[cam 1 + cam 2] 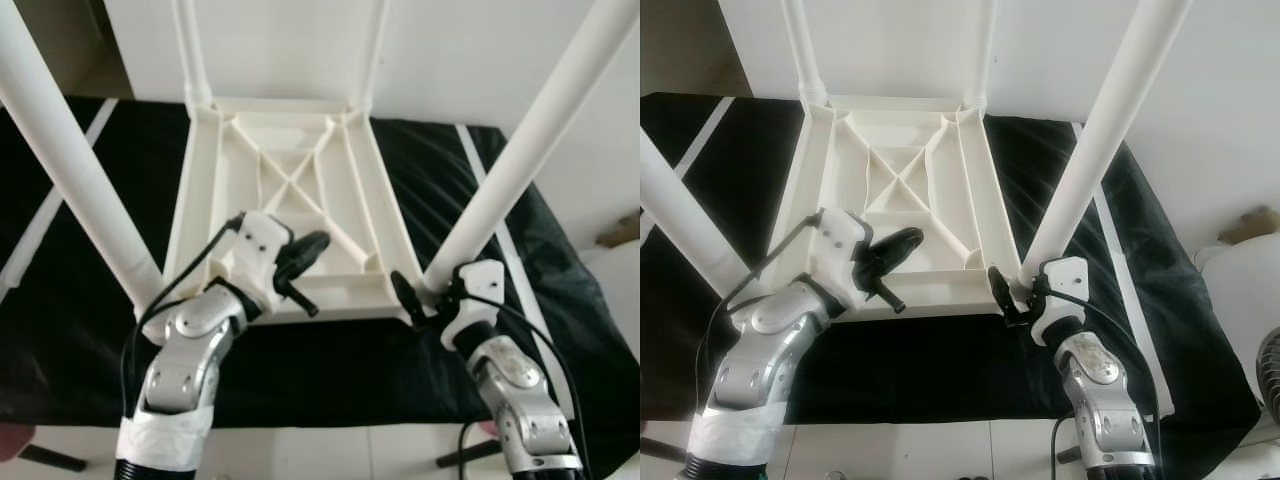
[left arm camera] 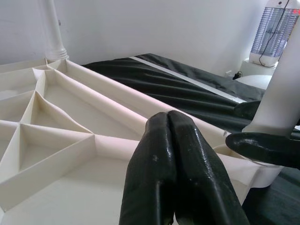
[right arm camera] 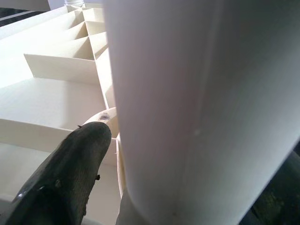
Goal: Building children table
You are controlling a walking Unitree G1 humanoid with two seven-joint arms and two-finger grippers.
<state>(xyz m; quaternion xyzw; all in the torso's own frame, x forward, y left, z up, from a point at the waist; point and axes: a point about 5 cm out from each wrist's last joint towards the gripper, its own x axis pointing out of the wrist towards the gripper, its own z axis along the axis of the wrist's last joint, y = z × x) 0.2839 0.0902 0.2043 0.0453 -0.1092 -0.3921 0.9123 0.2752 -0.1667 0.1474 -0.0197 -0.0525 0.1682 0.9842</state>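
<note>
Two grippers work at the near edge of an upturned white table top (image 1: 290,180) that lies on a black cloth (image 1: 330,370).

The right gripper (image 1: 418,297) sits at the base of the near right leg (image 1: 520,150), one black finger (image 3: 65,178) pressed against the tube where it enters its corner socket and the tube filling the gap between the fingers, so it looks clamped around that leg. The left gripper (image 1: 300,262) hovers just over the ribbed underside beside it, its two fingers (image 2: 178,173) pressed together on nothing. Outward from it, the near left leg (image 1: 70,150) rises close by its wrist, and two far legs (image 1: 192,50) stand upright at the opposite corners. Beyond the cloth is a white wall (image 1: 450,60).
</note>
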